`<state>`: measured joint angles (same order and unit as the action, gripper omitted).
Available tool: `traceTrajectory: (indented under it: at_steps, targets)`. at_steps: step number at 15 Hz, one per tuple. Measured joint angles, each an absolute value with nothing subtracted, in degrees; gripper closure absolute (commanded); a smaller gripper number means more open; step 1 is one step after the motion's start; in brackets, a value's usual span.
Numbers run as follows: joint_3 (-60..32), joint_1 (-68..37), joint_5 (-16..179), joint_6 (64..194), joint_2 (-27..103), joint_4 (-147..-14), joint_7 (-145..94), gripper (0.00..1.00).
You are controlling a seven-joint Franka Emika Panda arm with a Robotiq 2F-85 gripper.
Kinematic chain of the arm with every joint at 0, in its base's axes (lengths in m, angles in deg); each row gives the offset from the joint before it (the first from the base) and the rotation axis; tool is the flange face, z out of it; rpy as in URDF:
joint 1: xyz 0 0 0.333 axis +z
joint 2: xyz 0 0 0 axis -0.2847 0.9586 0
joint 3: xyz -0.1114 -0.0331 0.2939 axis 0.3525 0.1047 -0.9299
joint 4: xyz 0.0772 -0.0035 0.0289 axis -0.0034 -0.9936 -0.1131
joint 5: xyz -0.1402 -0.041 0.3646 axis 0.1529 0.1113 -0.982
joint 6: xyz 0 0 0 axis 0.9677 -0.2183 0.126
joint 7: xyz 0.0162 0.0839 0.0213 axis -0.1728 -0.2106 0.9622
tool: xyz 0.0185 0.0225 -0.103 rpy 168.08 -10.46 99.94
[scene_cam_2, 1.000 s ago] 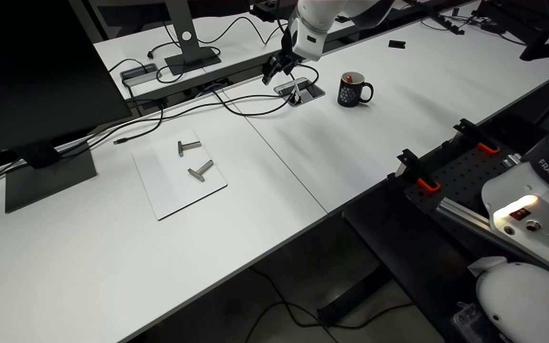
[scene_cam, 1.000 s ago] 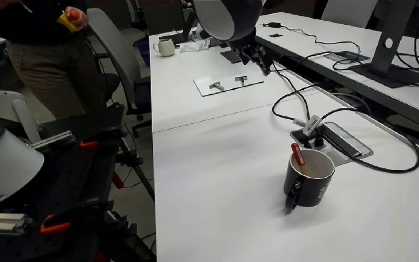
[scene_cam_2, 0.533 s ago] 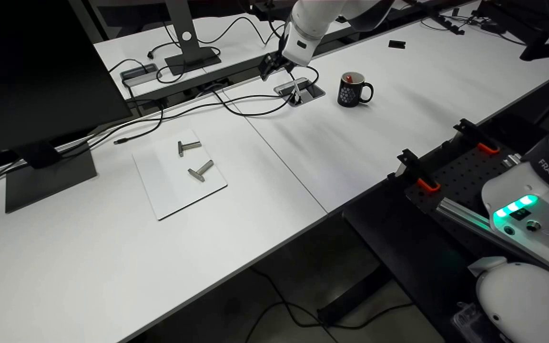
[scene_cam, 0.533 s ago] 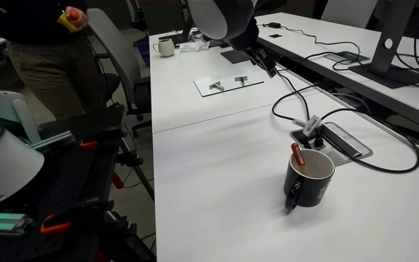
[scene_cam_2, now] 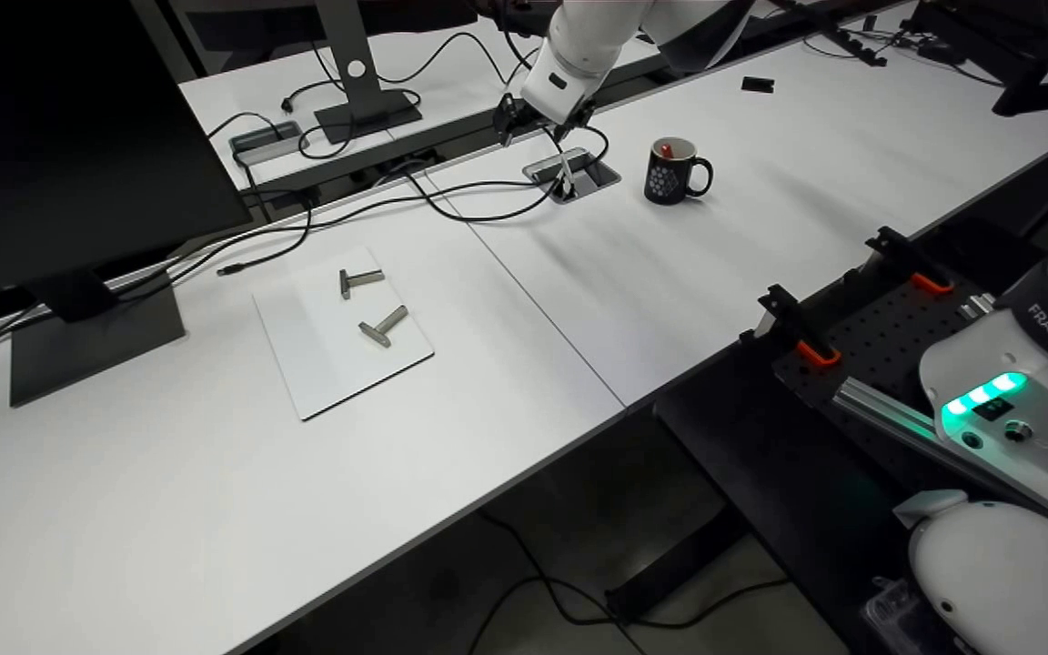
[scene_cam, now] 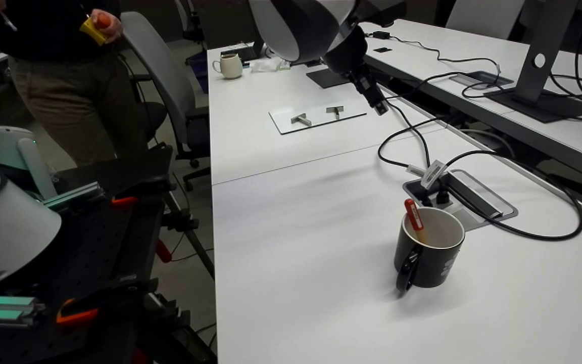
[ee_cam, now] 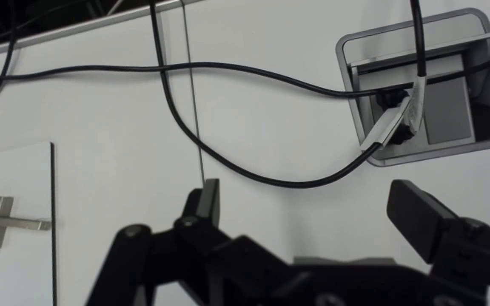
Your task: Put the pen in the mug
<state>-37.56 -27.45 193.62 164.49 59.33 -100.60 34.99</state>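
Note:
The black mug [scene_cam: 430, 265] stands upright on the white table, and it shows in both exterior views [scene_cam_2: 662, 182]. The red pen [scene_cam: 414, 214] stands leaning inside the mug, its red end above the rim; its lower end is hidden. A bit of its red end shows in an exterior view [scene_cam_2: 667, 151]. My gripper [ee_cam: 302, 191] is open with nothing between its fingers in the wrist view. In an exterior view the gripper [scene_cam: 374, 98] hangs above the table, well apart from the mug. Mug and pen are out of the wrist view.
Black cables [ee_cam: 287, 183] run to a table socket box [ee_cam: 449, 140] beside the mug. A white board [scene_cam_2: 333, 364] bears two metal T-shaped pieces [scene_cam_2: 385, 326]. A monitor [scene_cam_2: 78, 136] stands at the table's far edge. A person [scene_cam: 63, 76] stands beyond the table.
The arm has shifted slightly and the wrist has turned, with the gripper tilting further down. The light on the robot's base went from white to green. Mug and pen have not moved.

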Motion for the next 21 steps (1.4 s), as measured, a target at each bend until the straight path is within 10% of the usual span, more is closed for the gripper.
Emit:
traceTrajectory:
  at_steps: [21]
  targets:
    - [-31.4,-21.4,186.7,161.9,59.0,-100.4,27.7,0.00]
